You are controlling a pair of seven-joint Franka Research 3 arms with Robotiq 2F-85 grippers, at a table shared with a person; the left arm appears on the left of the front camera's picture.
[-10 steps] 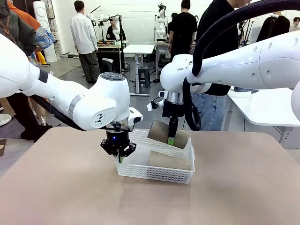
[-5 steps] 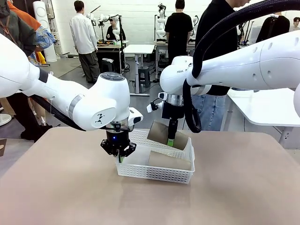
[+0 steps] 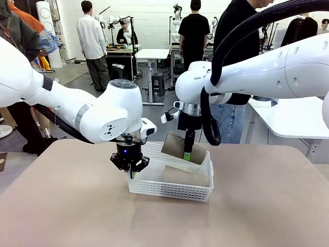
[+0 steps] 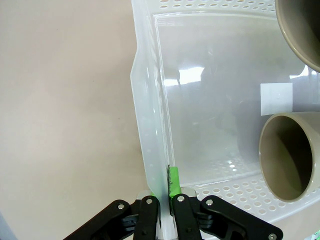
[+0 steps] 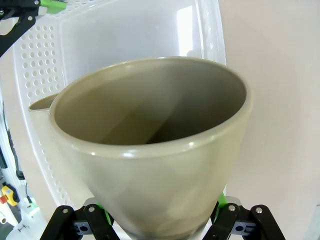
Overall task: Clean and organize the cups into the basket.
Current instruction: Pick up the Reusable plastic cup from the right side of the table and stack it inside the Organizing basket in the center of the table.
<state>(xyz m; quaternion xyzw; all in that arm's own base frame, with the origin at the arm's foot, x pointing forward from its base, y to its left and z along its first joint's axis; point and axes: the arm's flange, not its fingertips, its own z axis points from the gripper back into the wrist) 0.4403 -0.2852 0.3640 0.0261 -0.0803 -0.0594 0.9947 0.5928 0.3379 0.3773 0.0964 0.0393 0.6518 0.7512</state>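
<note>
Above the basket [image 3: 169, 191], downturned right hand [image 3: 187, 154] holds a tilted cup [image 3: 175, 145]; left hand [image 3: 131, 172] pinches its wall.

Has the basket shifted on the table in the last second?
No. The basket sits where it was, judged against the far edge of the table.

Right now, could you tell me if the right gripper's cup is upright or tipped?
Tipped: the cup in the right gripper slants sideways above the basket.
</note>
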